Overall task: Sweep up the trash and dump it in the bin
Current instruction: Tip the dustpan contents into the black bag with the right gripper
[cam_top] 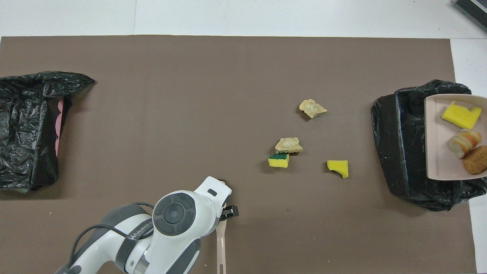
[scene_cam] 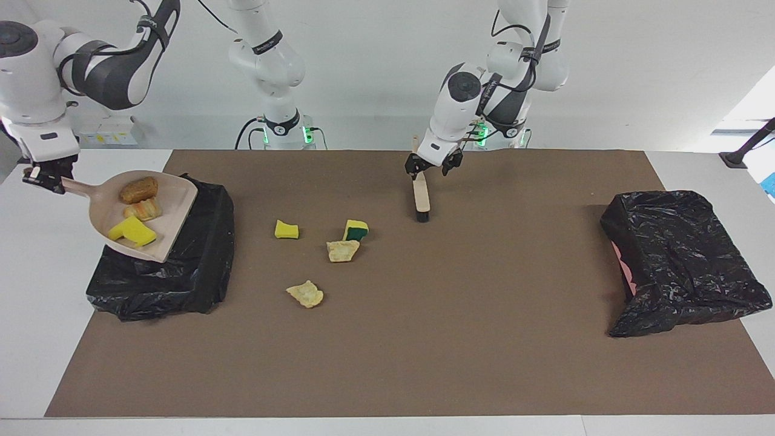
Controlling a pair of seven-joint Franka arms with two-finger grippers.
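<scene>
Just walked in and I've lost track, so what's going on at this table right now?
The right gripper holds the beige dustpan by its handle over the black-bagged bin, carrying three scraps: a yellow sponge bit and two bread-like lumps. Nothing looks dumped yet. Four scraps lie on the brown mat. The left gripper, jaws open, is at the brush, whose bristles rest on the mat. A second black bag sits at the left arm's end.

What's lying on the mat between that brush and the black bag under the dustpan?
Four scraps, seen in both views: a yellow-and-green sponge, a tan crust touching it, a yellow sponge bit and another crust.
</scene>
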